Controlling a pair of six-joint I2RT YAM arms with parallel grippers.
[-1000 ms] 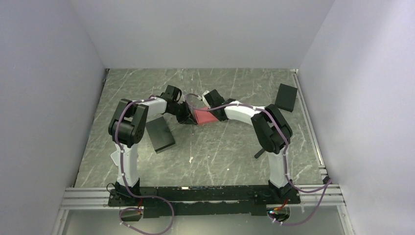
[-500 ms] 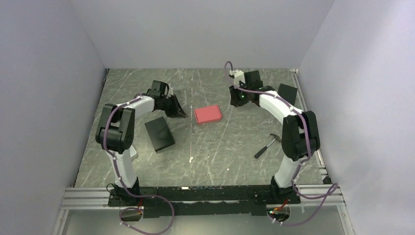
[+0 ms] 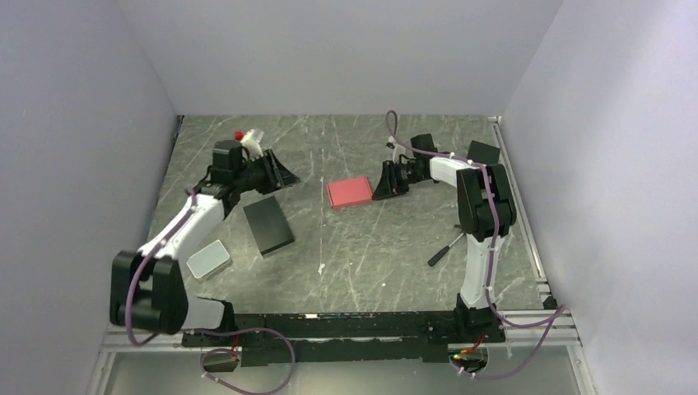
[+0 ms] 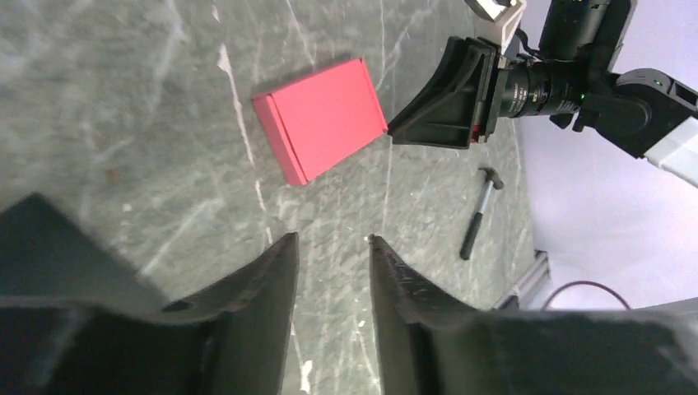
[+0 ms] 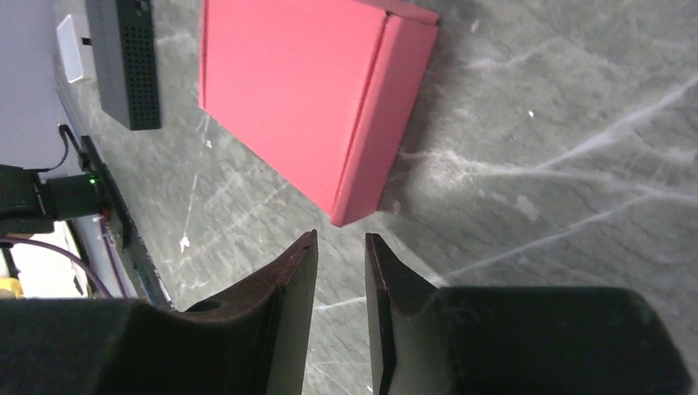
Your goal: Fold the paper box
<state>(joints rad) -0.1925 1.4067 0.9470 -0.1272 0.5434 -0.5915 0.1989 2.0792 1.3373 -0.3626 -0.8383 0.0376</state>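
Red-pink flat cardboard box [image 5: 296, 90]: far corner cut off by top edge of right wrist view. Black rectangular box [image 5: 127, 62]: likewise cut off. Small black-handled hammer [image 3: 443, 249]: head partly hidden behind right arm [image 3: 481, 206]. Tiny pale speck [image 3: 321, 267] on grey marbled table [image 3: 370, 255]: too small to identify.

No text, label, brand, number or sign can be read in any of the views. The paper box [image 3: 350, 192] is seen as plain red-pink card, with no print on the faces that are shown. The black box [image 3: 268, 225] is likewise seen unmarked.
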